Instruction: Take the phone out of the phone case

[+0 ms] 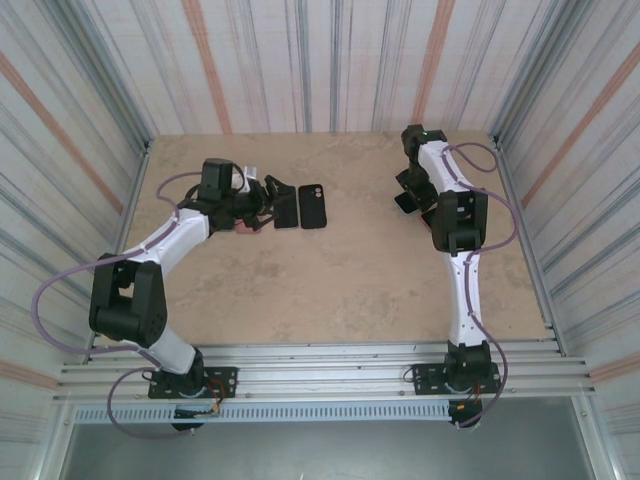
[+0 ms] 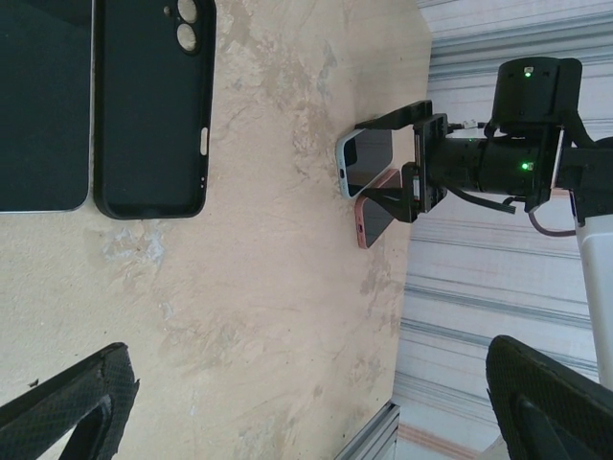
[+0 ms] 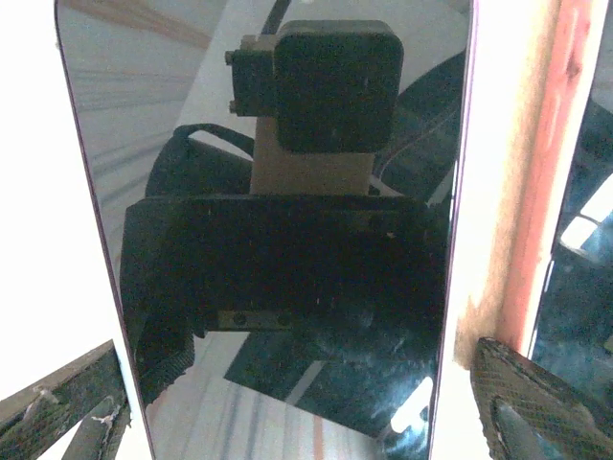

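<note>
A black phone case [image 2: 153,105] with two round camera cut-outs at one end lies flat on the beige, marble-patterned tabletop [image 1: 350,280], left of centre and towards the far side. Just beside it, long edges parallel with a narrow strip of table between them, lies a dark flat slab with a thin pale rim [image 2: 43,105]. This looks like the phone, though the left wrist view cuts it off at the frame edge. The left gripper [image 2: 306,383] hovers near this pair with its ribbed black fingers [image 2: 67,407] spread wide apart and only bare table between them. Well apart, on the right side of the table, the right gripper [image 3: 297,383] sits low over a glossy-screened phone with a pale blue rim [image 2: 369,158]. That screen mirrors the wrist camera. A pink-edged phone [image 2: 369,222] lies just beside it. The right gripper's fingers [image 3: 536,402] stand wide, one at each long edge of the glossy phone. I cannot tell whether they are pressing on it or merely straddling it.
</note>
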